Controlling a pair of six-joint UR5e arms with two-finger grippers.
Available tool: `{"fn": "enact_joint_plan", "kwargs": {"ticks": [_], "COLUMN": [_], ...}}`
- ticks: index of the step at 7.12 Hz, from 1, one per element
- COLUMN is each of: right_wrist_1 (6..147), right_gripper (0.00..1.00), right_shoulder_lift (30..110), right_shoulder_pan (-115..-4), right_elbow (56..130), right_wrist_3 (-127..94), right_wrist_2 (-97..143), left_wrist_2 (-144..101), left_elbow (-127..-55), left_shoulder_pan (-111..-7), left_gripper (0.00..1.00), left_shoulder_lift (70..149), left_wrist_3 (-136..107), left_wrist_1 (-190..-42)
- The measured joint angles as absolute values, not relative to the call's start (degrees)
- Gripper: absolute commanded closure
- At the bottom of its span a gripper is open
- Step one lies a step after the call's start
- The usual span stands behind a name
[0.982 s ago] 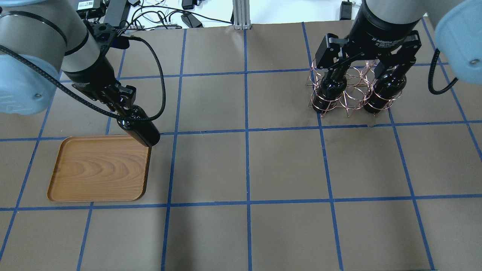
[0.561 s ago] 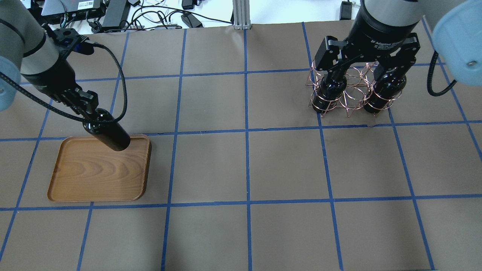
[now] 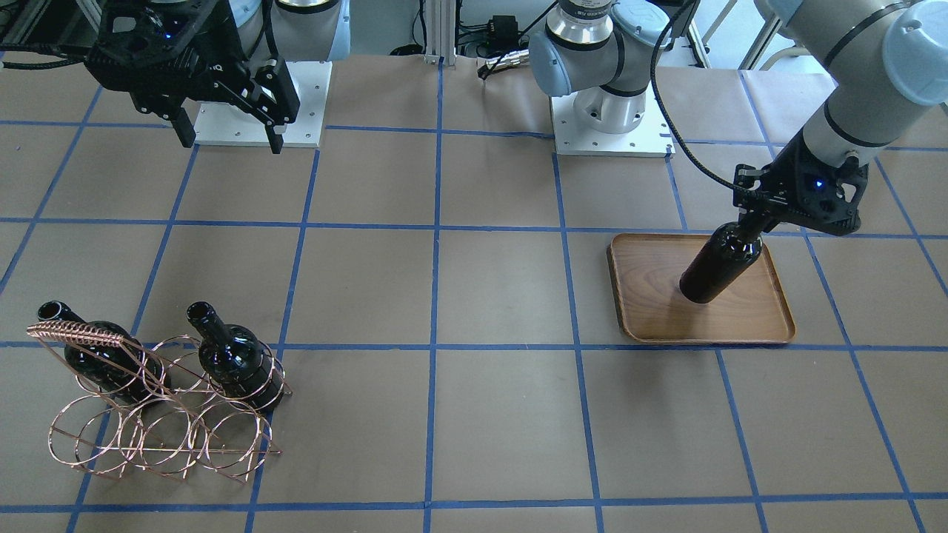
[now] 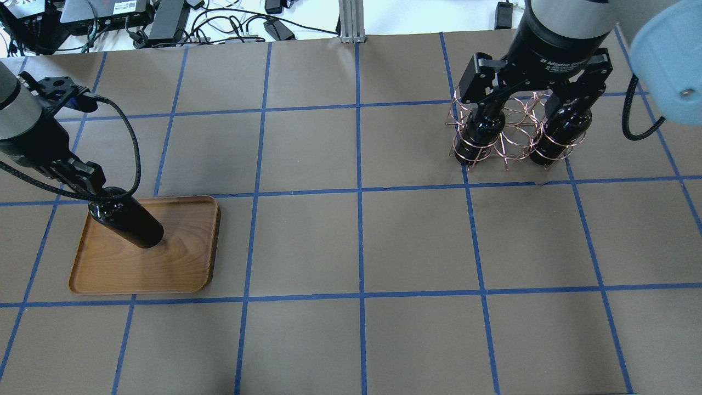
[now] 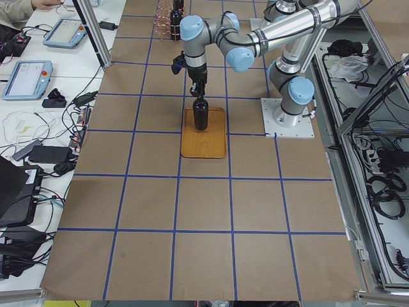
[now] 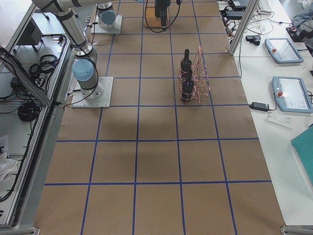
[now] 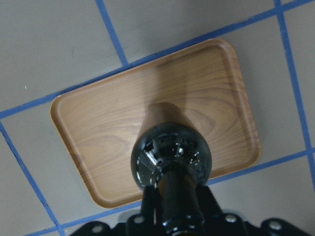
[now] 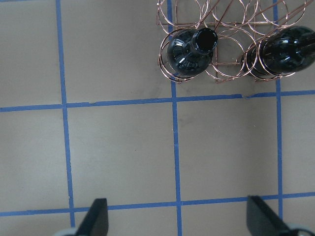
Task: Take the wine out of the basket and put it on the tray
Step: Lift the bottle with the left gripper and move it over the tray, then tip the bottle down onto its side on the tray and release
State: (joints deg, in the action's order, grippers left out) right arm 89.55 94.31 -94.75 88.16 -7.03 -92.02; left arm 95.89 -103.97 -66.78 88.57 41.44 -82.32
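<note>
My left gripper (image 4: 90,184) is shut on the neck of a near-black wine bottle (image 4: 129,222) and holds it upright over the wooden tray (image 4: 175,263). I cannot tell whether its base touches the tray. This also shows in the front view: gripper (image 3: 755,222), bottle (image 3: 718,266), tray (image 3: 666,318). In the left wrist view the bottle (image 7: 172,152) hangs over the tray (image 7: 98,128). My right gripper (image 4: 529,93) is open and empty, high above the copper wire basket (image 4: 510,137), which holds two bottles (image 4: 482,131) (image 4: 559,134).
The basket (image 3: 163,429) stands near the table's operator-side edge, its handle (image 3: 74,333) tilted over one bottle (image 3: 104,355). The middle loops are empty. The table is brown paper with a blue tape grid. Cables and devices lie beyond the far edge (image 4: 219,22).
My left arm has carried the bottle leftward in the overhead view, from the tray's far right corner to over the tray's far left part. The right gripper has barely moved.
</note>
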Motion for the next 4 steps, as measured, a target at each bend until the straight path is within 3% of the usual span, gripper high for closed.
{"fn": "enact_joint_plan", "kwargs": {"ticks": [4], "right_wrist_1": [89.48], "right_gripper": [0.00], "right_shoulder_lift": [94.38], "right_shoulder_pan": [-94.75], "right_elbow": [88.16], "right_wrist_3": [-7.03], "right_wrist_2": [-92.12], "left_wrist_2": [95.18], "left_elbow": [-104.15], "left_shoulder_pan": [-64.14], "left_gripper": [1.00], "left_shoulder_lift": [89.58], "left_wrist_3": [41.80], "left_wrist_1": [-82.44]}}
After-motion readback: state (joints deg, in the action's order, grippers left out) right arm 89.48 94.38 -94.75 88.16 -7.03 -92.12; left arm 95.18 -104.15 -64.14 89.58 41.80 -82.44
